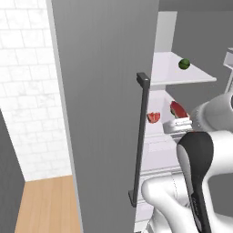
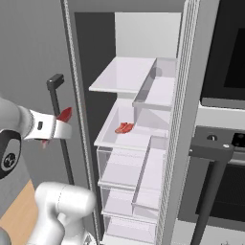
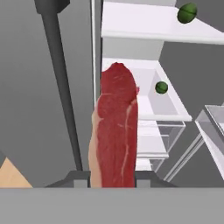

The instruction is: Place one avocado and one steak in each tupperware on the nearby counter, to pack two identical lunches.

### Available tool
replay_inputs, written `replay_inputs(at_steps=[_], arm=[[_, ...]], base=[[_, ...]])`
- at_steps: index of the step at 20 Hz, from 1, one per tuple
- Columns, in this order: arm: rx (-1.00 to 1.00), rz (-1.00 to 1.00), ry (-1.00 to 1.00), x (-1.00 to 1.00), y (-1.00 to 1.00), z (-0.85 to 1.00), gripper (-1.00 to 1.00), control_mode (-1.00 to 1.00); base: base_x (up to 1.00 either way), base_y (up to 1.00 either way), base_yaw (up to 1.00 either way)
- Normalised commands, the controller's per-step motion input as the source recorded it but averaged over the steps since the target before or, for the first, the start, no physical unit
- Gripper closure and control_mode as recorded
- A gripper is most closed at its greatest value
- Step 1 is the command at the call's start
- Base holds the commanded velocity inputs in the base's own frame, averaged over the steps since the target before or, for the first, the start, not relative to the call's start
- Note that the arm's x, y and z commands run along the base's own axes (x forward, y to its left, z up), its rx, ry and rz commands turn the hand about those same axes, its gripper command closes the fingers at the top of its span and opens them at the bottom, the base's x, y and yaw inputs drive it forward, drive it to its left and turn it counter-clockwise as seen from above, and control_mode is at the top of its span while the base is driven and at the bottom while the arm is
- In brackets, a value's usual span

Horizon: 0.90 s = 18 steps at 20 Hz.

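Nearest to me, the white arm is reaching toward the open fridge, and its hand (image 3: pixel 112 181) is clenching a steak (image 3: pixel 114 131), the red slab standing up on edge between the two dark finger tips. In the left base view the same steak (image 1: pixel 178 109) is showing just past the wrist, in front of the middle shelf; in the right base view only a red corner of it (image 2: pixel 64 114) is peeking above the white wrist, close to the dark door handle (image 2: pixel 58 124).

Just beyond the hand, the tall grey fridge door (image 1: pixel 100 113) is standing closed on the left, its long handle (image 1: pixel 140 141) running down the edge.

Further in, a second steak (image 2: pixel 124 128) is lying on the middle shelf (image 2: pixel 129 141), and it is also visible as a red piece (image 1: pixel 154 117) in the left base view. A small green avocado (image 3: pixel 161 87) is sitting on that shelf toward the back. Farthest and highest, another avocado (image 1: pixel 184 64) is resting on the top shelf (image 1: pixel 182 75).

By my reckoning, the step in hand is carrying the first steak out of the fridge; the grip looks made and the slab is hanging clear of the shelves. The next move is calling for drawing the arm back without brushing the door handle, then turning the base toward the counter with the tupperware, which I cannot see from here. The steak is held by one narrow end, so a gentle swing seems wise.
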Motion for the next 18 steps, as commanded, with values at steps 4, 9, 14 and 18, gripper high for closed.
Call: replay_inputs(at_steps=[4,9,14,18], arm=[[0.0,0.0,-0.01,-0.14,0.01,-0.07,1.0,-1.0],[0.0,0.0,-0.01,-0.12,0.01,-0.03,1.0,1.0],[0.0,0.0,0.0,0.0,0.0,0.0,1.0,1.0],[0.0,0.0,0.0,0.0,0.0,0.0,1.0,1.0]], base=[[0.0,0.0,0.0],[-0.79,0.04,-0.01],[-1.0,-0.01,-0.2],[-0.91,-0.24,-0.51]])
